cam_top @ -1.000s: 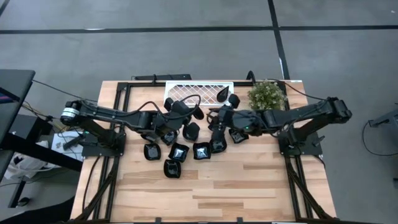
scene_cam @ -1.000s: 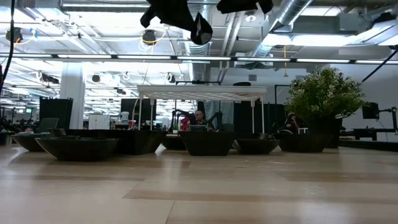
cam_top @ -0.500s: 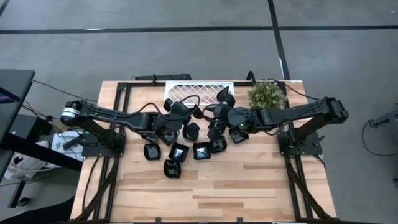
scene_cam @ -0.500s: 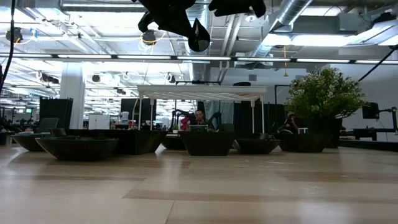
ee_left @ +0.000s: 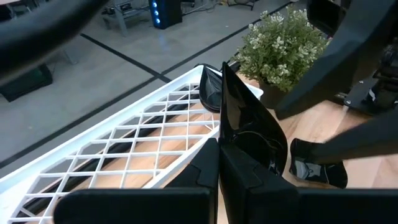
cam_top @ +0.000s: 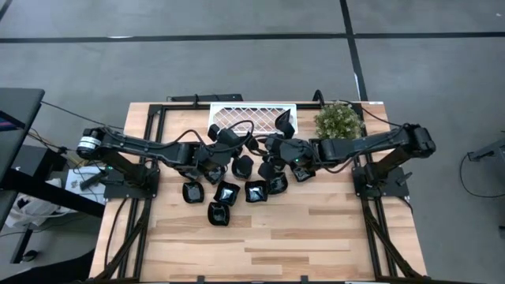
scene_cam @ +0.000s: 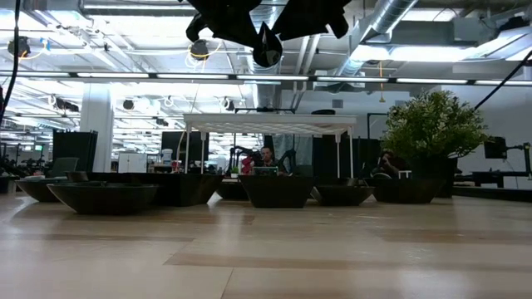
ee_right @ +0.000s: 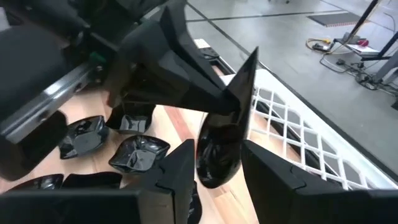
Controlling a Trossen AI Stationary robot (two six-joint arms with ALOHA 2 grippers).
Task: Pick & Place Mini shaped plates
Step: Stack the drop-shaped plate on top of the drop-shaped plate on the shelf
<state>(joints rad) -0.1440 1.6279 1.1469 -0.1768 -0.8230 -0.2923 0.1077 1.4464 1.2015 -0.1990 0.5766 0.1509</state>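
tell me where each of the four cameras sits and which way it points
High view: overhead, straight down on the table, both arms, white lattice tray.
Low view: tabletop height, level across the black plates; arms at top.
Left wrist view: past the left gripper, shut on a teardrop plate over the tray.
Right wrist view: past the open right gripper at that plate.
Shared: both wrist views show the held plate and tray.
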